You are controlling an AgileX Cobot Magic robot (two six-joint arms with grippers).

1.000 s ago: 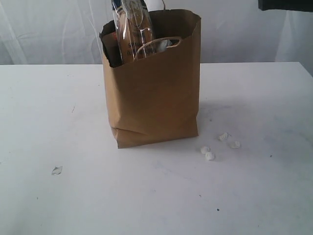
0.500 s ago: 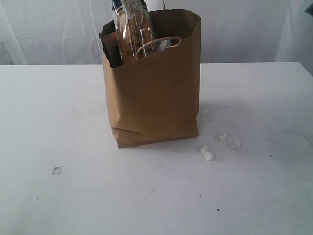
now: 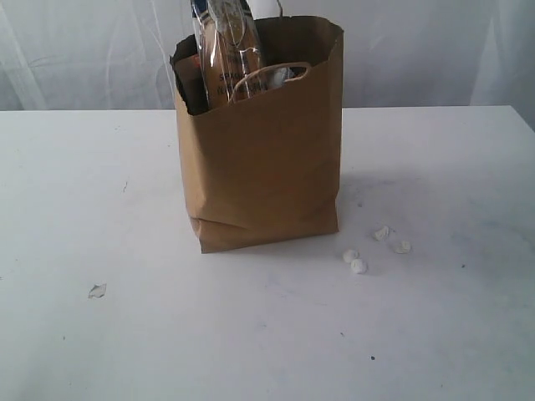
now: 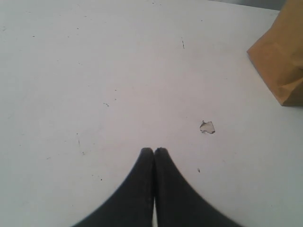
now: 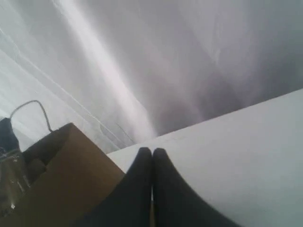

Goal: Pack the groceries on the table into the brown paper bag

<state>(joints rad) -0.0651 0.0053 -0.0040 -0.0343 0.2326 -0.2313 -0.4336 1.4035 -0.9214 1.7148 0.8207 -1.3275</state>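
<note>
The brown paper bag [image 3: 263, 150] stands upright in the middle of the white table [image 3: 100, 192]. A long spaghetti packet [image 3: 224, 46] sticks out of its top, with a white cap [image 3: 266, 7] behind and a brown pouch [image 3: 188, 79] at the bag's left inside edge. The other groceries are hidden. Neither gripper shows in the exterior view. My left gripper [image 4: 154, 150] is shut and empty above bare table, the bag's lower corner [image 4: 283, 61] off to one side. My right gripper [image 5: 152, 150] is shut and empty, raised beside the bag's rim [image 5: 61, 165].
Four small white crumpled scraps [image 3: 358, 266] lie on the table right of the bag's base. A small clear scrap [image 3: 97, 291] lies front left, also seen as the scrap [image 4: 207, 126] near my left gripper. A white curtain [image 3: 84, 50] hangs behind the table.
A dark arm part at the top right corner of the exterior view has left the view. The bag and its contents have not moved.
</note>
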